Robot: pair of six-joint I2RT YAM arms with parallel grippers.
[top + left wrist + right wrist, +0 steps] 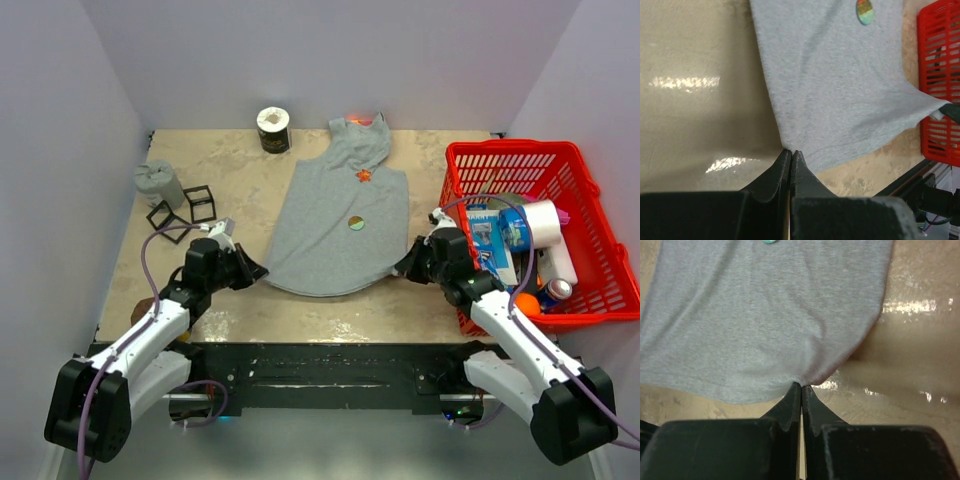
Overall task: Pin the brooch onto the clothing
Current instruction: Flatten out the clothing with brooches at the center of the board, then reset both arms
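Note:
The clothing, a grey sleeveless tank top, lies in the middle of the table with its neck toward the back wall and its hem lifted by both grippers. The brooch, a tiny orange-red star, sits on its upper chest. A small round iridescent disc lies lower on the fabric. My left gripper is shut on the hem's bottom-left corner, and the cloth spreads away from its tips. My right gripper is shut on the bottom-right corner, where the fabric bunches at its tips.
A red basket full of assorted items stands at the right, close to my right arm. A dark cup-like roll is at the back. A grey cylinder and black wire cubes sit at the left.

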